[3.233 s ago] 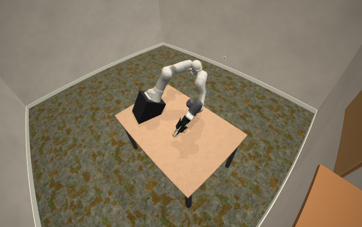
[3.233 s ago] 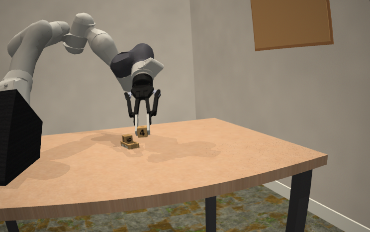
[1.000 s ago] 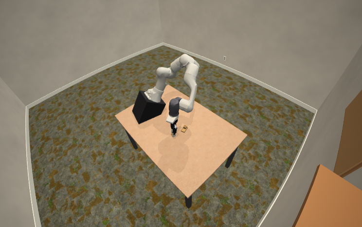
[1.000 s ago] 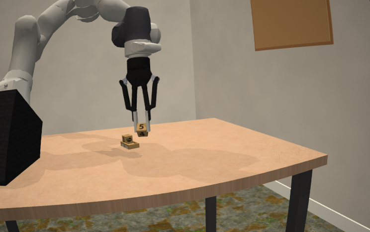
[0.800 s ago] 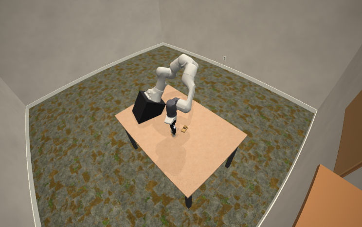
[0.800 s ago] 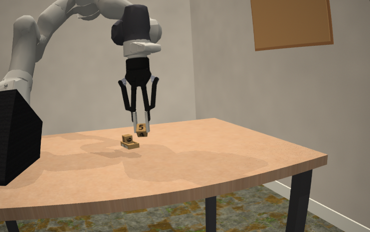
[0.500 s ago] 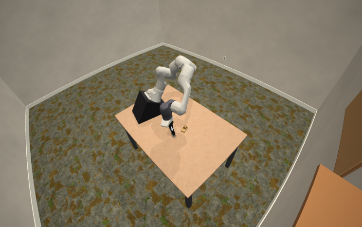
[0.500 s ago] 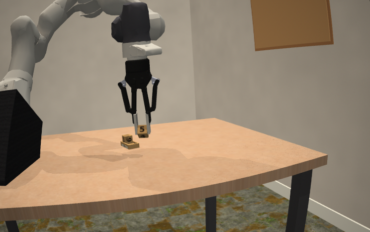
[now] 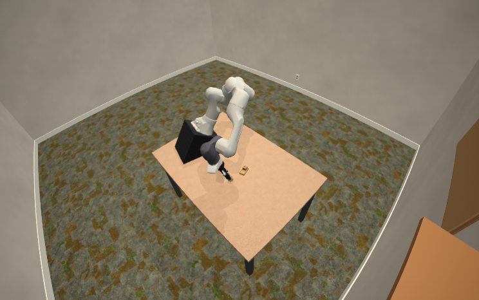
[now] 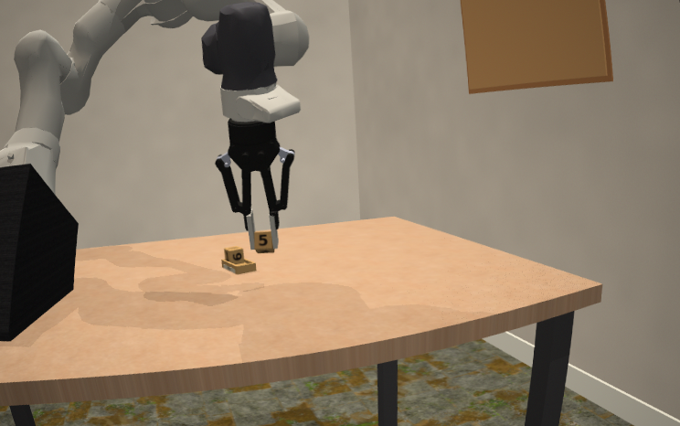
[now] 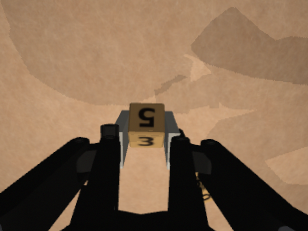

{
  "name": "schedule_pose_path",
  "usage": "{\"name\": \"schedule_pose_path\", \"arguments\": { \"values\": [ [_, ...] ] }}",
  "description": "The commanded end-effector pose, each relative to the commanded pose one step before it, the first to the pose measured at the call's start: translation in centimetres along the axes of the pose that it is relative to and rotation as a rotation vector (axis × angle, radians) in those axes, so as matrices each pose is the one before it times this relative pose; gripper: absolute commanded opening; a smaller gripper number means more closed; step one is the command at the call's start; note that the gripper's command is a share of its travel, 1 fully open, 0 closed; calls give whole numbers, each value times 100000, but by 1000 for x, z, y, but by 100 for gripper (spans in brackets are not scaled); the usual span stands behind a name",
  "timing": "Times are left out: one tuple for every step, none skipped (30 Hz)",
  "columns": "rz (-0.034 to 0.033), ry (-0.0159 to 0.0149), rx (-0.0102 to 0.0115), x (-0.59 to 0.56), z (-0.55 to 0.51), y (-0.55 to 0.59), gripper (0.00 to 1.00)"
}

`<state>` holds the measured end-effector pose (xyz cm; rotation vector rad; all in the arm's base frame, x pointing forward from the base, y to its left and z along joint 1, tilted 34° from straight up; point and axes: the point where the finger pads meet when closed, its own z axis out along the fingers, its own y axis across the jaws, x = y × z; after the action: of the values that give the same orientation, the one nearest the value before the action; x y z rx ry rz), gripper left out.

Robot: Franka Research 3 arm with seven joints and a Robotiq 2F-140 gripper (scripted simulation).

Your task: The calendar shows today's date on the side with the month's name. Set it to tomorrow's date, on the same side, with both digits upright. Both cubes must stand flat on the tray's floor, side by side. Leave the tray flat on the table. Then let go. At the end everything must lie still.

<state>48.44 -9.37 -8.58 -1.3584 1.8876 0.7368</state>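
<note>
My tool [image 9: 230, 179] [image 10: 263, 235] [image 11: 146, 124] grips the cube marked 5 [image 10: 263, 240] [image 11: 146, 117], aloft near the tray [image 10: 244, 268] [image 9: 243, 172] and its seated cube [image 10: 233, 254] [image 9: 244, 167]; I should level it, check digit orientation, align above the vacant half, then lower slowly.

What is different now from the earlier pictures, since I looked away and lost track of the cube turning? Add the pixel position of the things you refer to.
The held cube [image 10: 263, 240] [image 11: 146, 119] has turned: its 5 now faces the exterior camera, where the 4 faced at first. The jaws still point down in that view, but the wrist and the arm's upper joints shifted. Nothing was let go. The other cube [image 10: 234, 255] and the tray [image 10: 244, 267] stayed put.
</note>
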Motion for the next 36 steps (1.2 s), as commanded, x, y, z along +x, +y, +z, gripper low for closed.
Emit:
{"name": "schedule_pose_path", "arguments": {
  "values": [
    [-3799, -14173, -2049, -454, 114, 763, 17],
    [-101, -2457, 145, 7, -60, 9, 17],
    [0, 0, 0, 0, 0, 0, 17],
    [0, 0, 0, 0, 0, 0, 17],
    [-89, -1791, 128, 0, -53, 8, 17],
    [-20, -375, 29, 193, -37, 1, 17],
    [0, 0, 0, 127, -17, 0, 17],
    [0, 0, 0, 20, -3, 0, 17],
    [3, -72, -4, 1, 2, -1, 17],
    [18, -444, -23, 9, 14, -8, 17],
    [40, -1041, -50, 21, 31, -18, 17],
    [58, -1724, -73, 34, 45, -26, 17],
    [65, -2380, -81, 44, 50, -29, 17],
    [55, -2921, -69, 49, 43, -25, 17],
    [28, -3278, -39, 48, 23, -14, 17],
    [-10, -3411, 2, 42, -3, 2, 17],
    [-48, -3301, 42, 31, -29, 18, 17],
    [-77, -2961, 71, 19, -47, 29, 17],
    [-87, -2427, 80, 9, -53, 34, 17],
    [0, 0, 0, 0, 0, 0, 17],
    [0, 0, 0, 0, 0, 0, 17],
    [-77, -1766, 71, 2, -47, 30, 17],
    [-22, -453, 20, 183, -37, 8, 17],
    [0, 0, 0, 136, -18, 0, 17],
    [0, 0, 0, 22, -3, 0, 17],
    [0, 0, 0, 0, 0, 0, 17],
    [0, 0, 0, 0, 0, 0, 17],
    [0, 0, 0, 0, 0, 0, 17],
    [0, 0, 0, 0, 0, 0, 17],
    [0, 0, 0, 0, 0, 0, 17],
    [0, 0, 0, 0, 0, 0, 17],
    [0, 0, 0, 0, 0, 0, 17],
    [0, 0, 0, 0, 0, 0, 17],
    [0, 0, 0, 0, 0, 0, 17],
    [0, 0, 0, 0, 0, 0, 17],
    [0, 0, 0, 1, 1, 0, 17]
  ]
}}
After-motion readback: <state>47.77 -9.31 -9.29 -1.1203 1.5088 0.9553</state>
